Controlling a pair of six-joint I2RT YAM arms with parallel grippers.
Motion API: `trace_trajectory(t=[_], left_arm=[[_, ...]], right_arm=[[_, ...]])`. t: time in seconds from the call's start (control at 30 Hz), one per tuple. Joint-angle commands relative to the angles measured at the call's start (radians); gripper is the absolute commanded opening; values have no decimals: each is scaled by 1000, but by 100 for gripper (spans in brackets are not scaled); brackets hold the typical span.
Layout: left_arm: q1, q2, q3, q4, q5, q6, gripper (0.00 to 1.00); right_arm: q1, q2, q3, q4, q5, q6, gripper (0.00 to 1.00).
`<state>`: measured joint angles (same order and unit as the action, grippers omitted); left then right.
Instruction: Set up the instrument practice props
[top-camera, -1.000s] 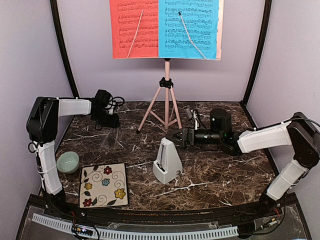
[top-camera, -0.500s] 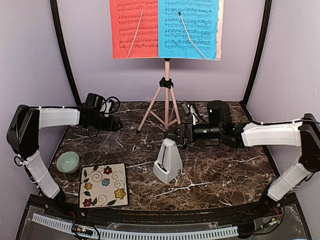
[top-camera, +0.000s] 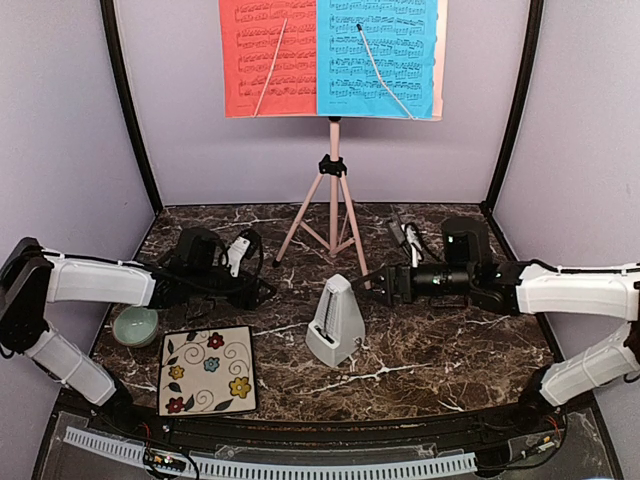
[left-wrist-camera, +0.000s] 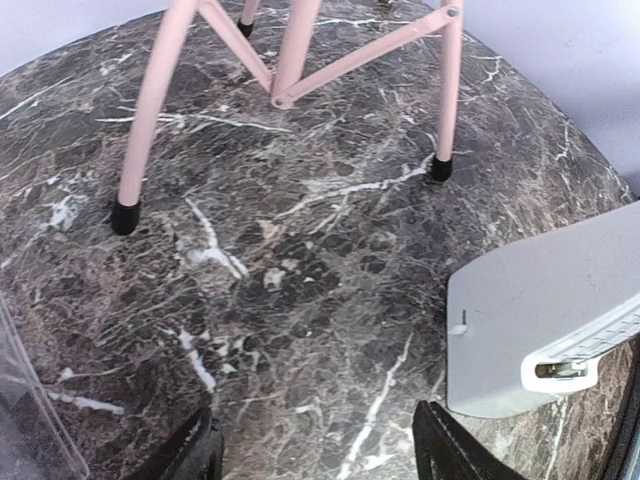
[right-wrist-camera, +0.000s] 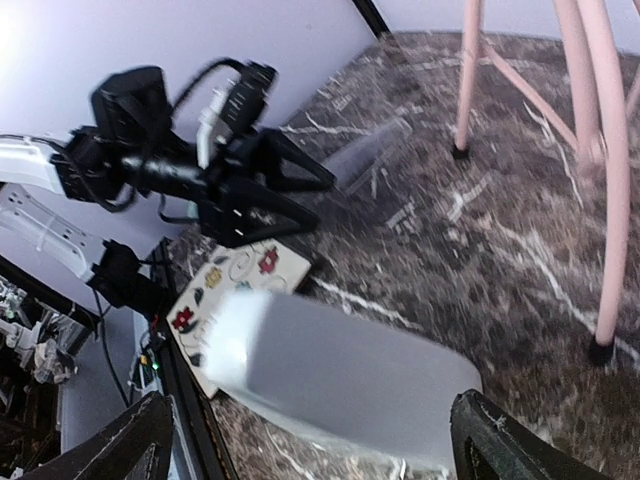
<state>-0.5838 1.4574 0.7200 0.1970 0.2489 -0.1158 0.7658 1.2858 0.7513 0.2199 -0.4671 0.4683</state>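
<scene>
Moved since before, left gripper (top-camera: 262, 293) and right gripper (top-camera: 372, 284) stood spread wide and empty, flanking the white pyramid metronome (top-camera: 335, 322).

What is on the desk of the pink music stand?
A red sheet and a blue sheet of printed music stand side by side on it, each crossed by a thin holder arm. They cover the desk almost fully, so its surface cannot be seen.

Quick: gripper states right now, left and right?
Left gripper: open, holding nothing.
Right gripper: open, holding nothing, near the small white pyramid metronome.
</scene>
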Motion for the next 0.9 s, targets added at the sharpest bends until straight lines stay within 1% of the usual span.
trace_trajectory(t=[0.0, 0.07, 0.17, 0.23, 0.33, 0.37, 0.43, 0.57, 0.73, 0.87], left_arm=[[-73, 22, -38, 118, 27, -3, 66], [-99, 57, -40, 138, 32, -11, 65], [-130, 107, -31, 163, 27, -20, 63], [-146, 139, -21, 174, 29, -32, 62], [-160, 180, -2, 190, 32, -53, 59], [-164, 191, -2, 199, 33, -60, 59], [-170, 205, -3, 212, 35, -69, 57], [-179, 230, -5, 223, 41, -74, 54], [-203, 255, -1, 239, 66, -70, 50], [-219, 274, 1, 276, 74, -82, 48]], right_arm=[[9, -20, -150, -27, 53, 4, 96], [9, -14, -204, 5, 71, 18, 94], [8, 34, -252, 67, 106, 39, 87], [8, 83, -259, 124, 118, 66, 78], [7, 163, -239, 207, 110, 109, 61], [7, 189, -227, 226, 107, 118, 57], [7, 227, -205, 243, 112, 127, 53], [5, 272, -171, 258, 123, 131, 50], [-10, 336, -130, 270, 126, 127, 49], [-19, 400, -79, 296, 105, 125, 49]])
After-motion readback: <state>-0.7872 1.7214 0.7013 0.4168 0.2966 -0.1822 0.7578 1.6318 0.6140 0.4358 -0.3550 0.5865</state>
